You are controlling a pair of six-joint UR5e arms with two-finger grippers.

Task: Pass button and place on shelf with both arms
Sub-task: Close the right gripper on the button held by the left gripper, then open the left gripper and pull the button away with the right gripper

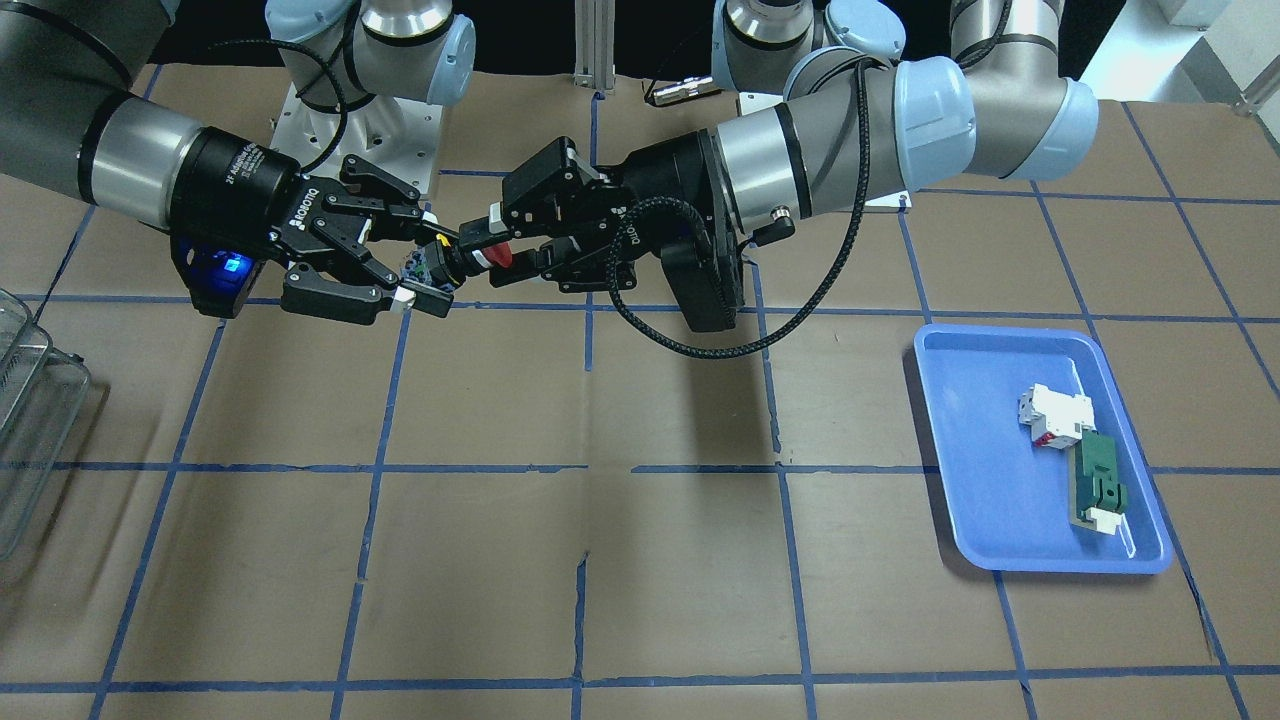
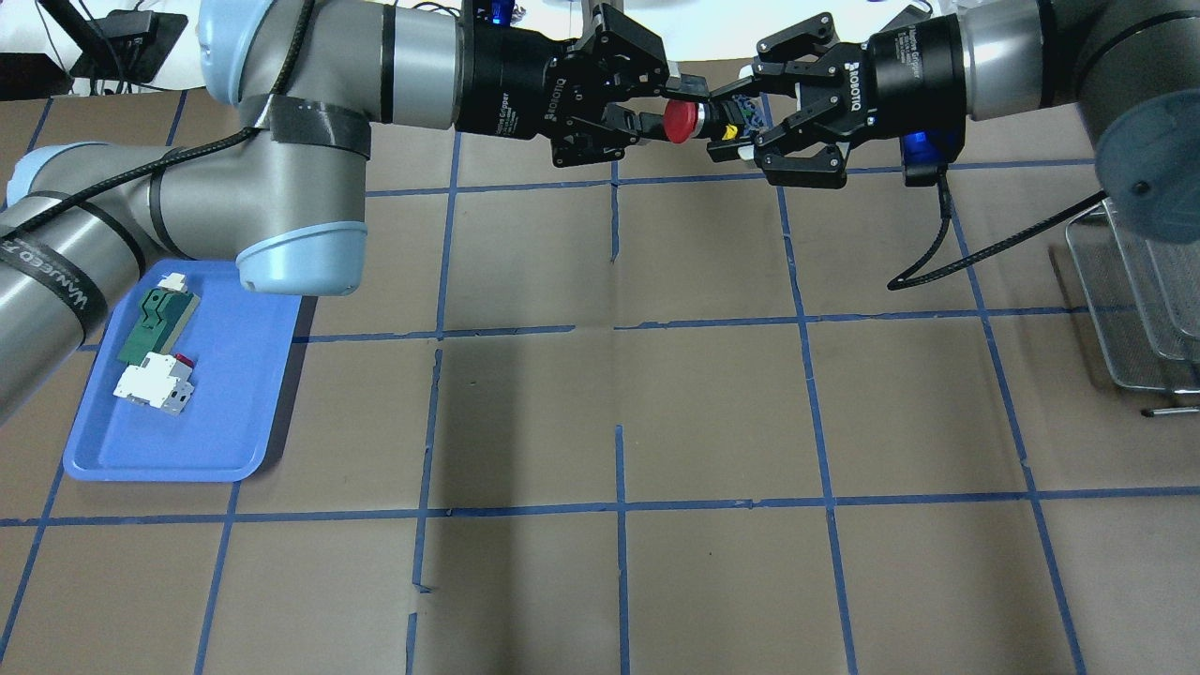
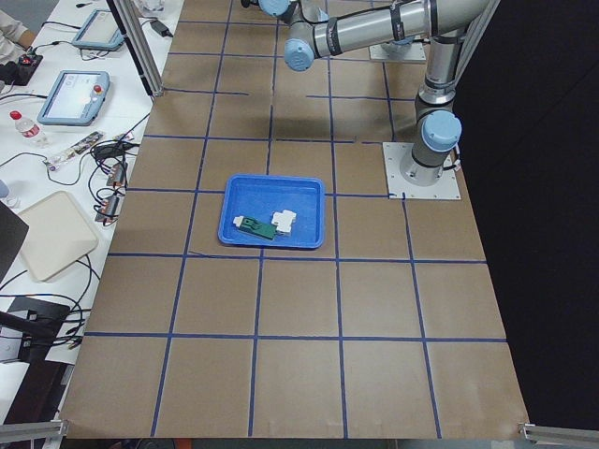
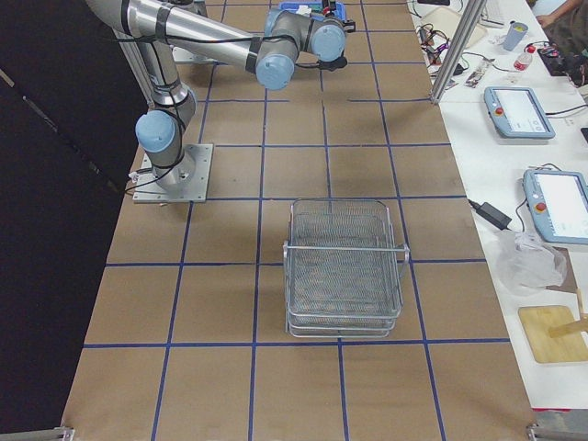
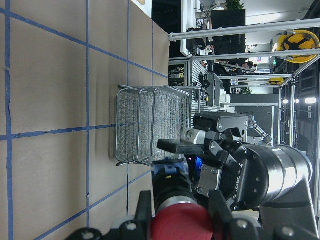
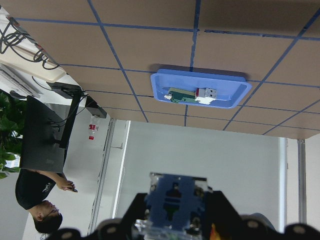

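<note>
The button (image 1: 498, 258) hangs in the air between my two grippers, above the far middle of the table. My left gripper (image 1: 508, 250) is shut on its red cap (image 2: 680, 122). My right gripper (image 1: 425, 258) faces it from the other side. Its fingers stand spread above and below the button's bluish base (image 6: 175, 200), with small gaps showing. The left wrist view shows the red cap (image 5: 182, 222) between my left fingers and the right gripper behind it. The wire-mesh shelf (image 4: 344, 266) stands on the table on my right side; it also shows in the overhead view (image 2: 1125, 309).
A blue tray (image 2: 216, 412) on my left side holds a white block with red (image 2: 150, 386) and a green flat part (image 2: 155, 323). The brown table is marked with blue tape lines. Both arms reach in above the far part of the table.
</note>
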